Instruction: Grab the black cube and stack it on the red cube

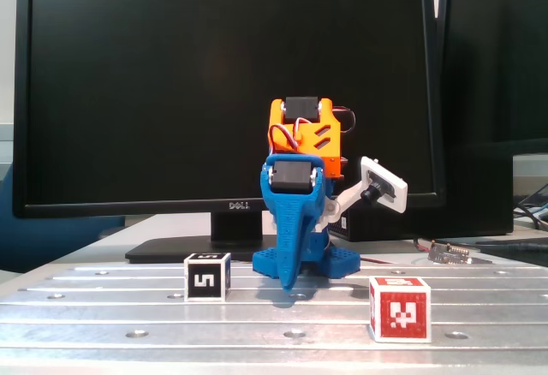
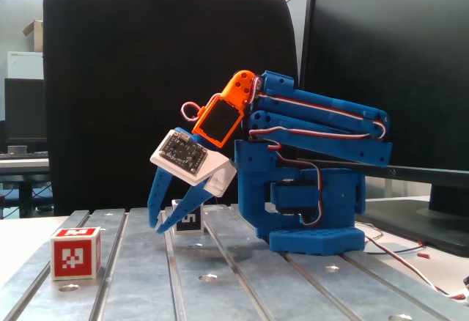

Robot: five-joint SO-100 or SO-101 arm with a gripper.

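My arm's folded low over its blue base, tool [image 2: 167, 226] pointing down at the worktop [image 2: 242, 284], tips just above the metal. In a fixed view from the side the two blue fingers [image 2: 157, 200] are closed w/ nothing between them, so tool's empty. Black cube [image 1: 207, 276] sits on the worktop, white "5" facing the front cam, left of my arm in that view. From the side view it's partly hidden behind my fingers [image 2: 189, 217]; can't tell if anything touches it. Red cube [image 1: 399, 308] is on the worktop too, nearer the front cam and to the right there, well apart from the black one. Side view has it at far left [image 2: 75, 253], clear of the tool.
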